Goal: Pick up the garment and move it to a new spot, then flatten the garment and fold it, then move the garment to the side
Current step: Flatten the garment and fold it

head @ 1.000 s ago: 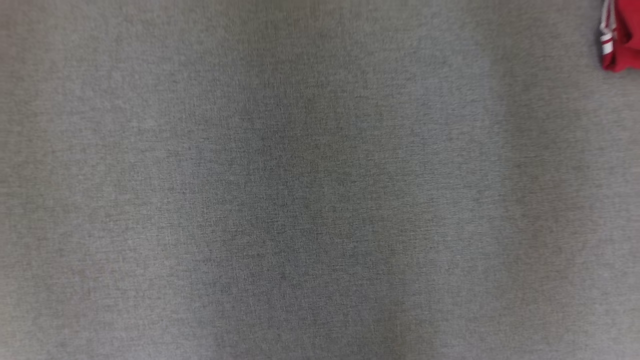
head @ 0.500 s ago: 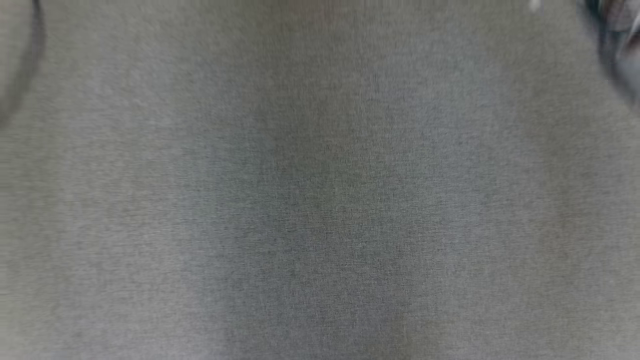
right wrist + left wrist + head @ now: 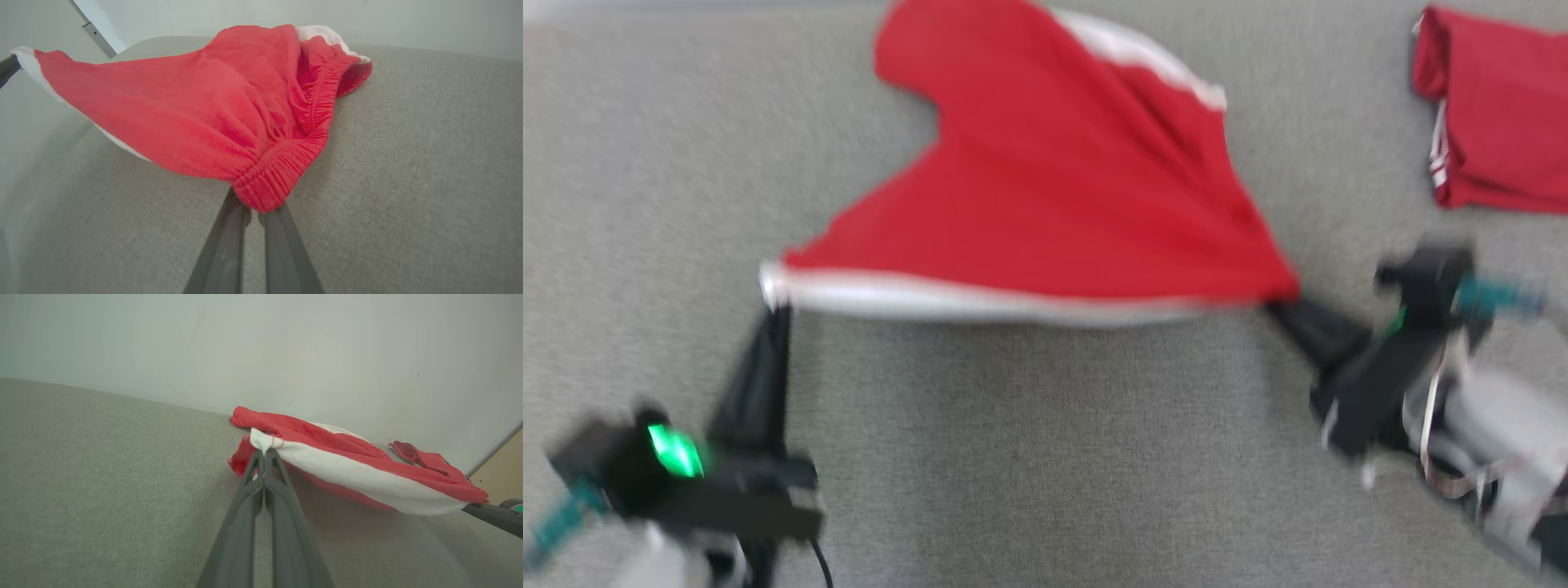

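Left arm and right arm outstretched, jaws shut.

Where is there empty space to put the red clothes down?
The widest bare patch of grey surface lies nearer the robot than the stretched red garment, between the left gripper and right gripper. The far left corner beside the garment is bare too. The far right is crowded: a folded red garment lies there.

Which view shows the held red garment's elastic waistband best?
The right wrist view: the gathered waistband is close and sharp, pinched by the right gripper. In the blurred head view the garment is red and white, its waistband gathers not visible. The left wrist view shows mostly the white stripe.
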